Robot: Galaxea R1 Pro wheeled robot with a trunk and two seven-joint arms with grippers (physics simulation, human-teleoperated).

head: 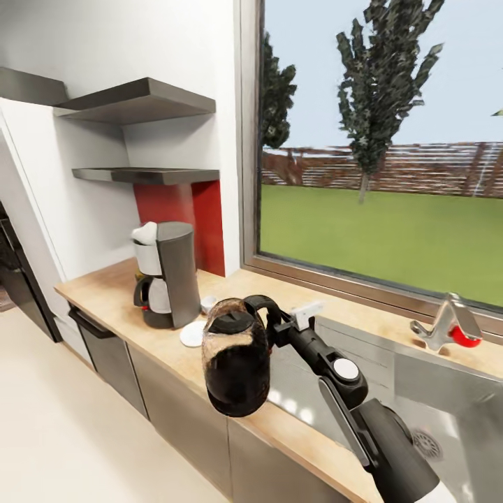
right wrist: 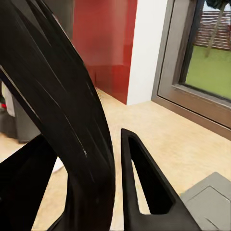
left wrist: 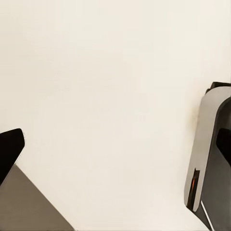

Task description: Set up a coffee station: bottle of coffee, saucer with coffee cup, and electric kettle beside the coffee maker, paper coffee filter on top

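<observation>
Right gripper closed on the black loop handle of the electric kettle, pads pinching it from both sides. Hangs beyond the jaws, off the front edge of the kitchen countertop, well short of the coffee maker. Ahead of the jaws, past the kettle: saucer, and just behind it what may be the coffee cup. Probably heavy with dark contents, rigid, smooth-sided; best carried upright by the handle, set down gently. Left gripper's state: cannot tell
</observation>
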